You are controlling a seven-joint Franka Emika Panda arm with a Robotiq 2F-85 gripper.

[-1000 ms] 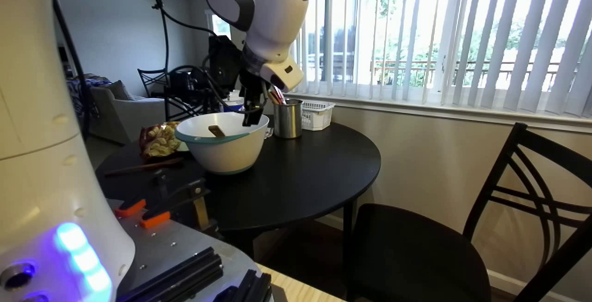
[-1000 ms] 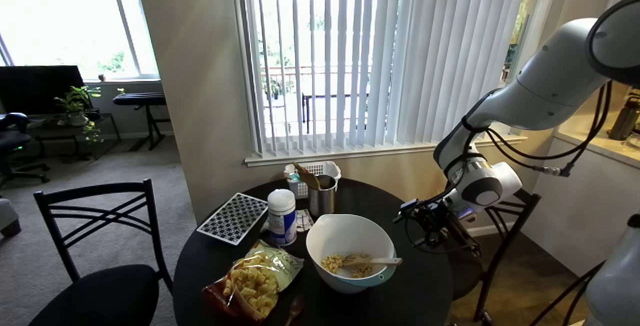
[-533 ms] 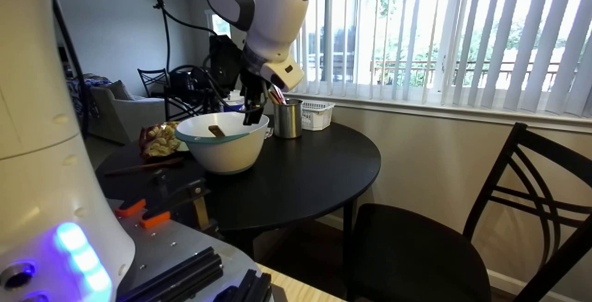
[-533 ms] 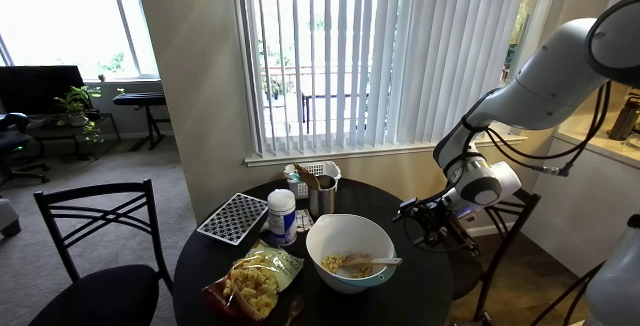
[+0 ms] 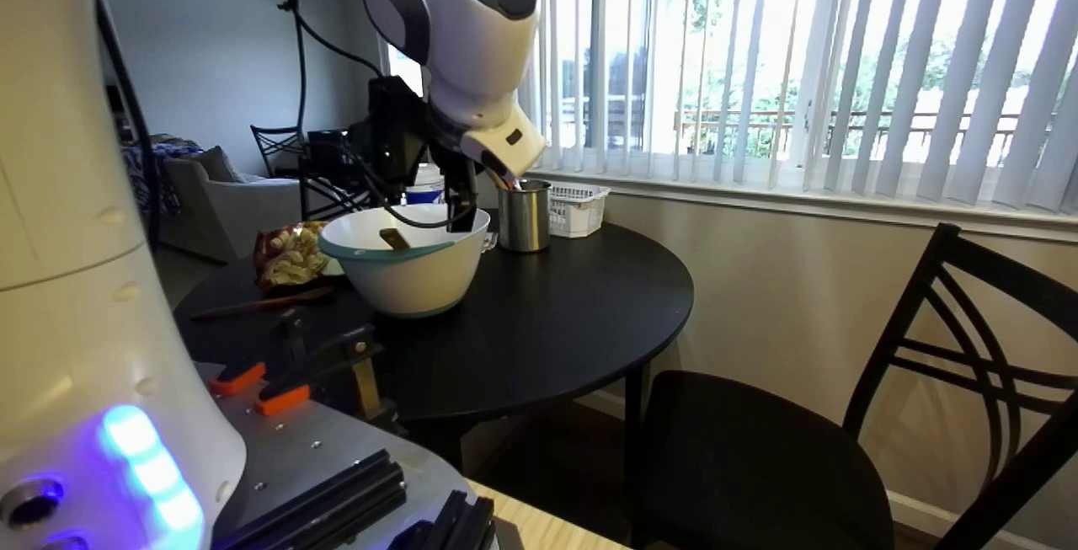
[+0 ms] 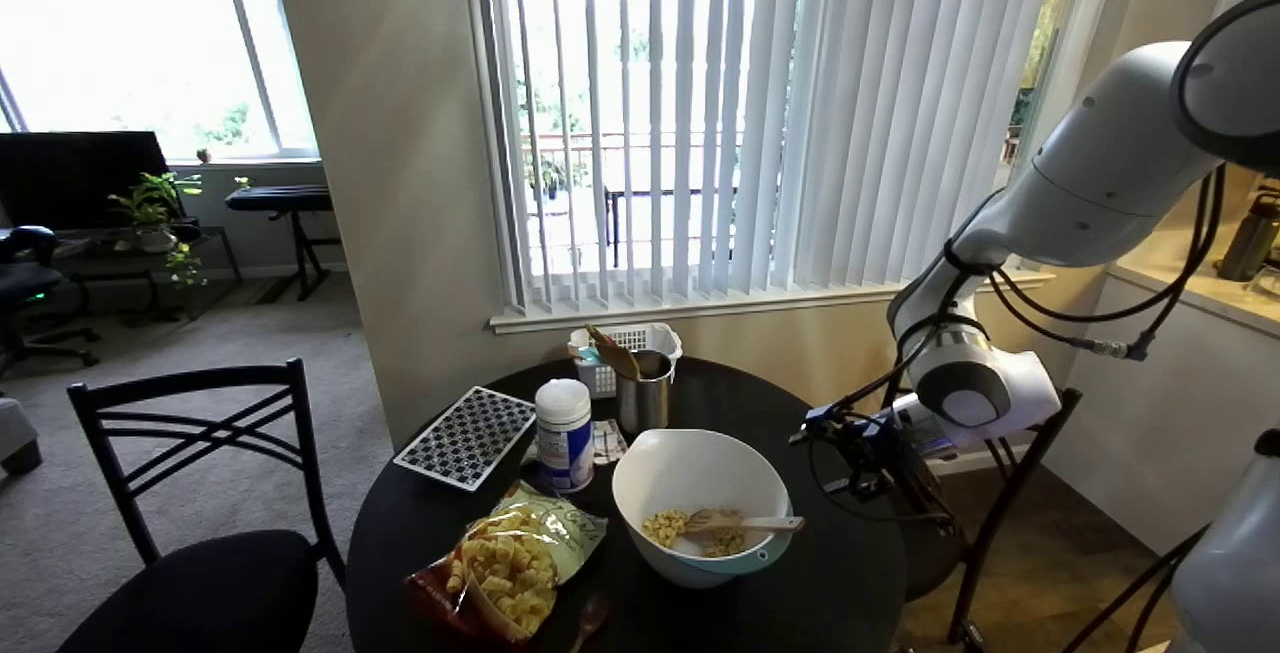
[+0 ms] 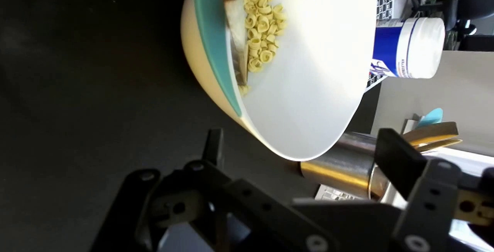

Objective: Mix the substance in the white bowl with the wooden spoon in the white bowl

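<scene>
The white bowl (image 5: pixel 413 285) with a teal strip at its rim stands upright on the round black table; it also shows in an exterior view (image 6: pixel 665 473) and in the wrist view (image 7: pixel 305 70). Small yellow pasta pieces (image 6: pixel 662 528) lie at its bottom. The wooden spoon (image 6: pixel 745 523) lies in the bowl, its head in the pasta and its handle leaning over the rim; the wrist view shows it (image 7: pixel 236 24) at the bowl's teal side. My gripper (image 7: pixel 305 151) is open and empty, its fingers wide apart. It hangs beside the bowl, apart from the spoon.
A metal cup of utensils (image 6: pixel 645 403) stands behind the bowl, before a white basket (image 5: pixel 577 209). A wipes canister (image 6: pixel 565 433), a patterned tray (image 6: pixel 468 438), an opened snack bag (image 6: pixel 510 563) and a dark spoon (image 6: pixel 592 615) are on the table. A black chair (image 5: pixel 758 449) stands beside it.
My hand has turned a little in place, while its wrist moved slightly right and down in an exterior view. The bowl and spoon have not moved.
</scene>
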